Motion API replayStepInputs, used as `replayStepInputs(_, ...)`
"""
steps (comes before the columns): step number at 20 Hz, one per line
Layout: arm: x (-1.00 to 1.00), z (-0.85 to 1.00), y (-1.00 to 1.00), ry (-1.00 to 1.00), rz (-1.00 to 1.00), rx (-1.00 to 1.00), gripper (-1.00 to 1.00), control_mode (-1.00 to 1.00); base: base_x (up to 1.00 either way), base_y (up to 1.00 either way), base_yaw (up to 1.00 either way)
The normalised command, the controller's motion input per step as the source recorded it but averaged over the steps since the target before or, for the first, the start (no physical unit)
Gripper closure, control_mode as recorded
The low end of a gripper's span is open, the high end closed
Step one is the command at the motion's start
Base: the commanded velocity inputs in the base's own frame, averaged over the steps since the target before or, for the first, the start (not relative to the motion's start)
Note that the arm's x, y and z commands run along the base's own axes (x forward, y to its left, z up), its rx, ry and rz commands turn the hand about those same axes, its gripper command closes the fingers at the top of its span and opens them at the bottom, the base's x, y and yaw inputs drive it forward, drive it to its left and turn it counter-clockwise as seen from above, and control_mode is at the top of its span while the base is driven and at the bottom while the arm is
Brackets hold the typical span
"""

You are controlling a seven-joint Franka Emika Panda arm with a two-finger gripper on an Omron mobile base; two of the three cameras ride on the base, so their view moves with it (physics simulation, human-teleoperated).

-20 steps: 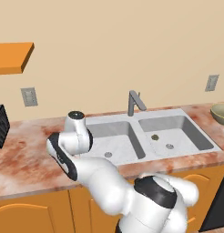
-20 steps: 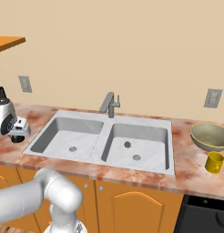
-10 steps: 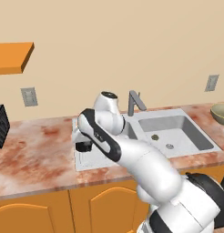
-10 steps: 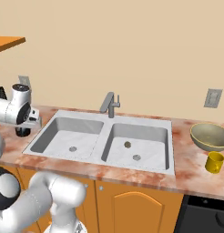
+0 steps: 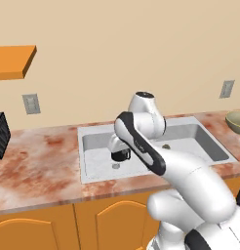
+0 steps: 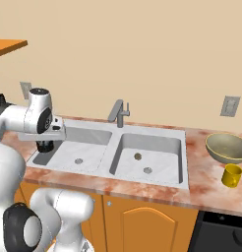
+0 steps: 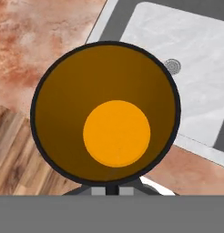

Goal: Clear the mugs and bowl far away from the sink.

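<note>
Plain beige wall (image 5: 122, 49) with grey outlets (image 5: 30, 103). An orange shelf (image 5: 12, 61) sits at 10 o'clock. Mottled reddish stone counter (image 5: 39, 166) over orange cabinet doors (image 6: 142, 229). Wood-plank floor (image 7: 18, 150) below. A dark appliance (image 6: 221, 236) at 5 o'clock.

Even, diffuse rendered light is falling across all three views, bright and without glare. Soft shading is darkening the inner walls of the sink (image 6: 142, 147), deepest along its 9 o'clock sides. The mug (image 7: 106, 113) in the hand view is showing a dim brown inner wall around a brightly lit orange floor. Edges are staying crisp; no blur or edge distortion is appearing, only coarse pixelation on the tabletop (image 5: 39, 166) marbling.
</note>
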Motion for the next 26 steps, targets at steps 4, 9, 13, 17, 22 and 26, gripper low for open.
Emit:
replayStepInputs(4,-0.05,0.00,-1.00,0.03,-0.06,-0.02,1.00,-1.00,0.00,0.00,0.00)
replayStepInputs(9,-0.03,0.00,-0.81,0.02,-0.15,-0.01,1.00,-1.00,0.00,0.00,0.00)
replayStepInputs(13,-0.04,0.00,-0.19,0.00,-0.04,0.00,1.00,-1.00,0.00,0.00,0.00)
replayStepInputs(17,0.00,0.00,0.00,0.00,0.00,0.00,1.00,-1.00,0.00,0.00,0.00)
replayStepInputs(22,0.00,0.00,0.00,0.00,0.00,0.00,1.00,1.00,0.00,0.00,0.00)
replayStepInputs(26,0.00,0.00,0.00,0.00,0.00,0.00,1.00,1.00,-0.06,0.00,0.00)
